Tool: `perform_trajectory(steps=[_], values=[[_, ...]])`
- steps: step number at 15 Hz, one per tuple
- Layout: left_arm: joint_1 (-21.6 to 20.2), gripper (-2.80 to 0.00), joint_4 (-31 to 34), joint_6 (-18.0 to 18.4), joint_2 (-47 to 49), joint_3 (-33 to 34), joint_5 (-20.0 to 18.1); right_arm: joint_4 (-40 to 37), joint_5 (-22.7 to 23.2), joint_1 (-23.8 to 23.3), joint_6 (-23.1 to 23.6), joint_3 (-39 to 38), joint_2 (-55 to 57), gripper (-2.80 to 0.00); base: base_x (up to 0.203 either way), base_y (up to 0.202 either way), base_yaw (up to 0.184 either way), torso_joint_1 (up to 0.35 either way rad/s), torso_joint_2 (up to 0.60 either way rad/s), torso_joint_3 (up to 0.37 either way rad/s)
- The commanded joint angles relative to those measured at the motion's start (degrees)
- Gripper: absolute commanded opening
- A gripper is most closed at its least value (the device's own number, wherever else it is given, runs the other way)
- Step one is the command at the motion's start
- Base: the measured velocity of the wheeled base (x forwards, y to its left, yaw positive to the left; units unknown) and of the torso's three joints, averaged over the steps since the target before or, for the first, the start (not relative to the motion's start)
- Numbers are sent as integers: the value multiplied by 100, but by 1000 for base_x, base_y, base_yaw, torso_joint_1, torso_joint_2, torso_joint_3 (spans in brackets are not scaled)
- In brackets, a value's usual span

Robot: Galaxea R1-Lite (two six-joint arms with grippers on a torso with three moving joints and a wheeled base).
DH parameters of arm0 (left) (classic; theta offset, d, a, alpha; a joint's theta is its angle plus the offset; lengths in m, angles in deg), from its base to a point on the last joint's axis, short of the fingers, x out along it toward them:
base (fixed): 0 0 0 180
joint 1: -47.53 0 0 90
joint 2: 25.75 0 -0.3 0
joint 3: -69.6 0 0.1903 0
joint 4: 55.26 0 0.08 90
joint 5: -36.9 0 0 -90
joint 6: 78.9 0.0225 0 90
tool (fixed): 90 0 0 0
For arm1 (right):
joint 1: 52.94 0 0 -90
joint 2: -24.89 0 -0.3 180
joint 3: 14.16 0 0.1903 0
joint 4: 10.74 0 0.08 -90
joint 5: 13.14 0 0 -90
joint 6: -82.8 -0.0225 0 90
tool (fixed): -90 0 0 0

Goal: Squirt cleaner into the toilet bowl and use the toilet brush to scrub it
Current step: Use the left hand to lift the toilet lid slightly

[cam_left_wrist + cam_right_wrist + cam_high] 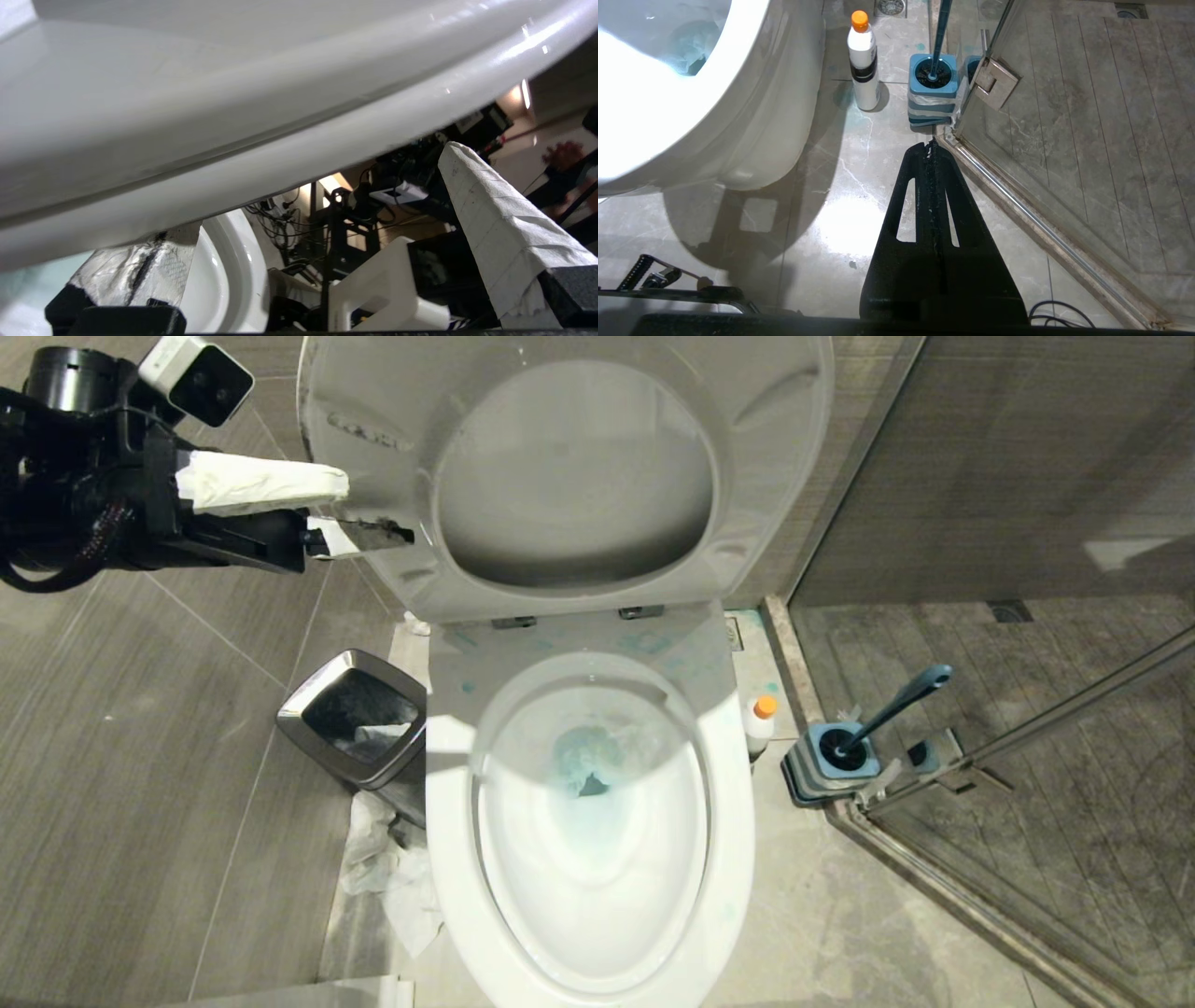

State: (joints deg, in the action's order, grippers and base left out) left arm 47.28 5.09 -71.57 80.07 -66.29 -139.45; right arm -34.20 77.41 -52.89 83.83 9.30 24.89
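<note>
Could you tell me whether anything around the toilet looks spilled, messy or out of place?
Yes. Blue smears mark the ceramic behind the toilet bowl, and crumpled white paper lies on the floor between it and the waste bin. The cleaner and toilet brush stand tidy.

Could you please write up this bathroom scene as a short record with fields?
seat and lid: raised upright
toilet bowl: open, blue smears near the drain
cleaner: standing on the floor between bowl and brush holder
toilet brush: in its holder, by the glass door's corner
waste bin: beside the bowl, on the robot's left
left gripper: open, paper-wrapped fingers at the raised lid's edge
right gripper: shut, empty, pointing at the floor before the brush holder
</note>
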Motion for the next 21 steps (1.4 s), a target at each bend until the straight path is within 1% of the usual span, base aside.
perform_trajectory(steps=[1,2,4,7,9,11,12,14,15,16,17,18,20,21], values=[[-108,0,28,-432,53,-16,56,1,7,7,2,-1,9,-280,0,0,0,0,0,0],[-157,0,28,-587,45,-16,143,1,7,4,2,-1,9,-280,0,0,0,0,0,0],[-284,0,20,-726,44,-16,359,1,7,11,2,-1,9,-280,0,0,0,0,0,0],[-413,0,-95,-731,34,-8,446,1,7,4,2,-1,9,-280,0,0,0,0,0,0],[-414,0,-326,-733,-15,-7,553,1,7,4,2,-1,9,-280,0,0,0,0,0,0],[-387,0,-359,-725,-98,3,586,1,7,4,2,-1,9,-280,0,0,0,0,0,0],[-346,0,-359,-724,-164,56,618,1,7,9,2,-1,9,-280,0,0,0,0,0,0],[-47,0,-357,-718,-355,261,790,1,7,4,2,-1,9,-280,0,0,0,0,0,0],[101,0,-343,-735,-403,270,953,1,7,13,2,-1,9,-280,0,0,0,0,0,0],[227,0,-332,-864,-423,239,1221,1,7,4,2,-1,9,-280,0,0,0,0,0,0],[327,0,-344,-1249,-428,165,1482,1,7,4,2,-6,9,-280,0,0,0,0,0,0],[428,0,-384,-1709,-433,110,1738,1,7,4,2,-1,9,-280,0,0,0,0,0,0],[665,0,-865,-2787,-434,91,2394,1,7,4,2,-1,9,-280,0,0,0,0,0,0],[818,0,-1196,-3299,-428,90,2834,1,7,13,2,-1,9,-280,0,0,0,0,0,0]])
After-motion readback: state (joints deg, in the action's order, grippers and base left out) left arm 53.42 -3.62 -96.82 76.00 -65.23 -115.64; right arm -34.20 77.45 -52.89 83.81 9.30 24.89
